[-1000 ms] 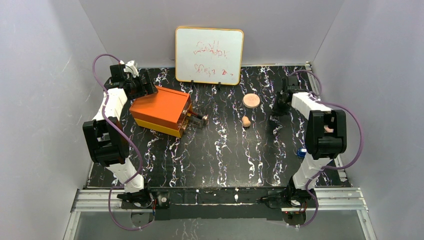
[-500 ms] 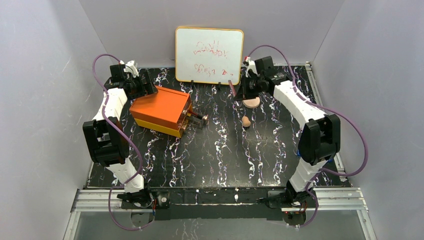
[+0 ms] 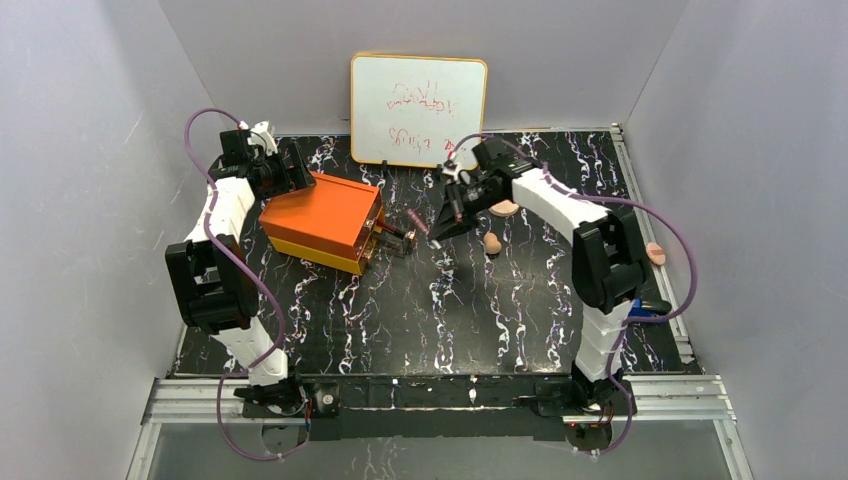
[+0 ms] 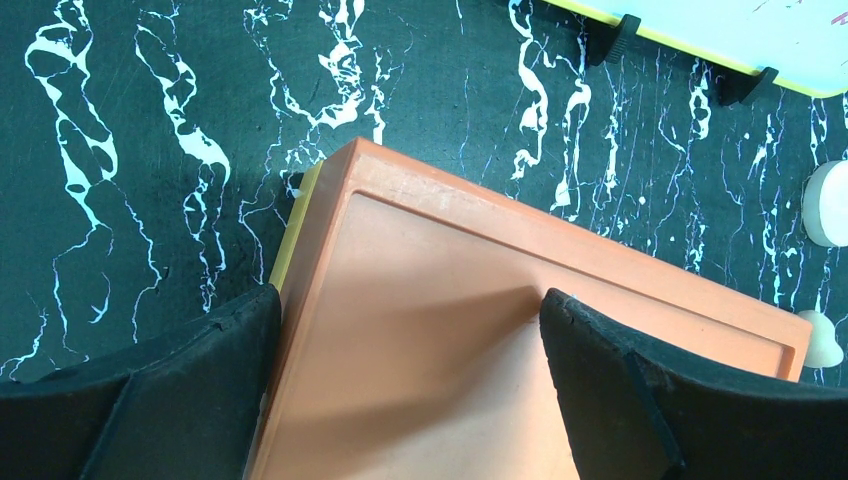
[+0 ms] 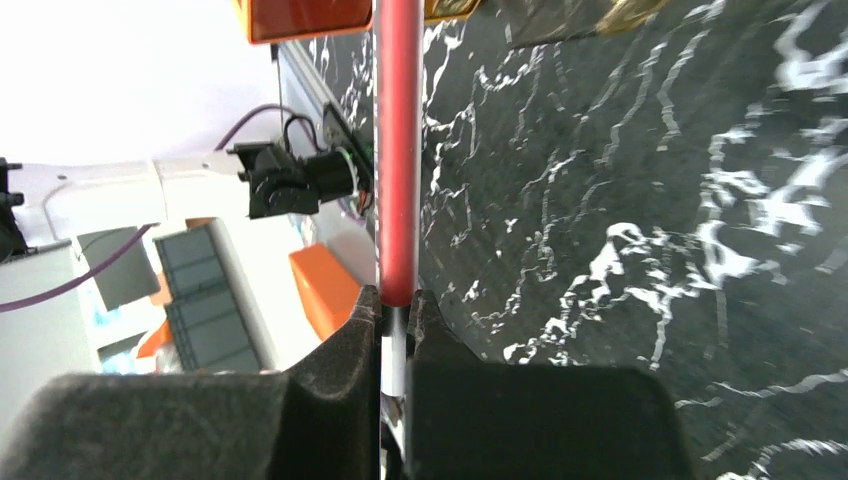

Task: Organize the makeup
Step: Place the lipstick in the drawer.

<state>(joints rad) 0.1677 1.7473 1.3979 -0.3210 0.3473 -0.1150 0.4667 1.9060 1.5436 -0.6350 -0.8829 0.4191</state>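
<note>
My right gripper (image 3: 437, 228) is shut on a thin red stick (image 5: 398, 150), which juts out past the fingertips toward the orange box's (image 3: 320, 222) open drawer (image 3: 395, 240). In the top view the stick (image 3: 416, 222) hangs just right of that drawer. A tan egg-shaped sponge (image 3: 492, 243) lies on the table right of the gripper. The peach disc (image 3: 505, 208) lies behind it, partly covered by my right arm. My left gripper (image 3: 288, 170) is open at the box's back-left corner (image 4: 450, 330), one finger (image 4: 150, 390) beside the edge and the other (image 4: 650, 400) over the lid.
A whiteboard (image 3: 418, 110) stands at the back of the black marbled table (image 3: 430, 310). A blue object (image 3: 650, 310) shows at the right edge, just right of my right arm. Grey walls close in both sides.
My right arm has swung from the far right across the table to the left, carrying the stick up to the box's drawer. The left arm has not moved.
</note>
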